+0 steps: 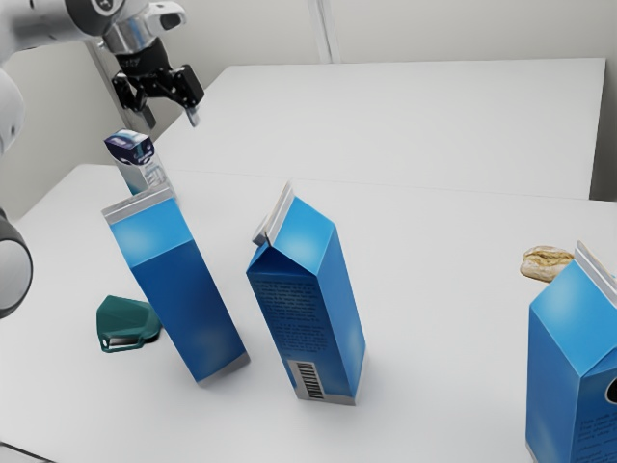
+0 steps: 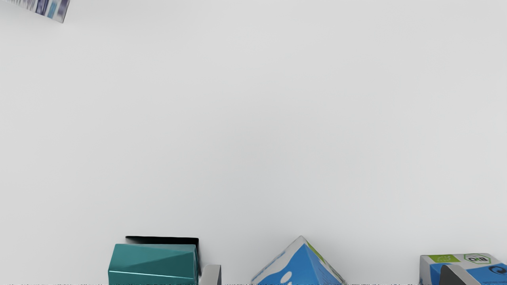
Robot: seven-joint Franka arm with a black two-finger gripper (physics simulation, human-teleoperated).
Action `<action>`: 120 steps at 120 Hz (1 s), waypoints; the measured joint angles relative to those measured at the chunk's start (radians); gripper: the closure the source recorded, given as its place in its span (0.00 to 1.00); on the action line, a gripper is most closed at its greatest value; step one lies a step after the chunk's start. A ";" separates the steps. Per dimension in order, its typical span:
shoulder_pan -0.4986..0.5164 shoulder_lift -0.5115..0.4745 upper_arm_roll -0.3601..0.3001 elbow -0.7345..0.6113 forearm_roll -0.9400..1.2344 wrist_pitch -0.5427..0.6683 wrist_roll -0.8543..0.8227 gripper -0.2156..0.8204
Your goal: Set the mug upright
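On white table (image 1: 434, 338), teal mug (image 1: 125, 316), faceted, sideways

Looks down on pale tabletop (image 2: 253, 118), a printed box (image 2: 51, 11) at upper left, teal mug (image 2: 152, 259) lower left, grey fingers (image 2: 211, 275) parted at the bottom edge, a peaked carton (image 2: 303, 269) between them, and a BIO-marked carton (image 2: 481, 273) lower right.

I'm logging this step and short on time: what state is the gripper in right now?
Gripper: open, fingers wide apart, holding nothing.
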 joint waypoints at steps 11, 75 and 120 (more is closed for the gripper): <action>0.001 -0.016 0.005 0.000 -0.004 -0.006 0.000 0.21; 0.528 0.129 0.288 -0.010 -0.431 -0.147 0.246 0.21; 0.580 0.107 0.255 -0.647 -0.874 -0.121 0.675 0.21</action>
